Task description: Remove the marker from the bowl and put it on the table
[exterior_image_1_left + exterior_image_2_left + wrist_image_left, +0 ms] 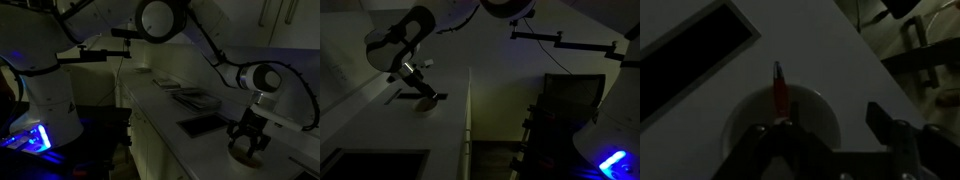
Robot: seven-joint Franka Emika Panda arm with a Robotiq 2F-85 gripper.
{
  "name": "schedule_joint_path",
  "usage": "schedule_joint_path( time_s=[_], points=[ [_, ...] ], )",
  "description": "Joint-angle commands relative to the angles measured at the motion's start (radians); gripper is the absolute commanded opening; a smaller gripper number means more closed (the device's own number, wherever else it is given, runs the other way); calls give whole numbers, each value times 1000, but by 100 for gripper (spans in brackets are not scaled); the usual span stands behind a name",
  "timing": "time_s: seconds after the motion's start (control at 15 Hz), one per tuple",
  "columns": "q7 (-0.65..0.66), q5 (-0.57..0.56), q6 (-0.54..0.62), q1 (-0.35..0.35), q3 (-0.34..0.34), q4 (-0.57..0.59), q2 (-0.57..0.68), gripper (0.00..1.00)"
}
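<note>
Wrist view caught the gripper (830,128) standing open over the bowl (822,103), its jaws spread wide and closed on nothing. One of its fingers (766,145) sat at the left of the picture, just beside the lower end of the marker (781,95); whether it touched the marker could not be told in the dim light. The opposite finger stood well apart, past the bowl's far rim.

The marker, red with a bluish tip, lay in the bowl with its tip reaching out over the rim, pointing away from the gripper. The bowl sat on the table (825,50), pale and round. A dark rectangular opening (695,50) lay in the table beyond it, toward the upper left corner of the wrist view.

In both exterior views the gripper (247,135) (426,96) pointed down, low over the bowl (243,156); the marker was too small and dark to pick out there. In an exterior view, one dark opening (203,125) lay near the bowl in the table (215,150), with two trays (195,98) farther along. The robot base (45,100) stood in the near foreground, a blue light (30,138) glowing at its foot.
</note>
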Motion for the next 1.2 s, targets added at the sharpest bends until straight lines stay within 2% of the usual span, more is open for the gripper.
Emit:
schedule_joint_path(
  time_s=[0.0,0.07,0.2,0.33,0.4,0.87,1.07,1.13],
  points=[
    [-52,-7,-111,29,-27,142,69,94],
    [-20,0,-43,6,-7,52,27,80],
    [-31,0,-65,12,-10,85,43,93],
    [-31,0,-70,15,-11,95,49,98],
    [-37,-8,-37,11,-13,84,48,100],
    [-154,-30,259,-24,-9,-7,37,100],
    [-175,-22,302,-31,-8,-37,27,100],
    [-181,-20,307,-33,-6,-46,23,94]
  ],
)
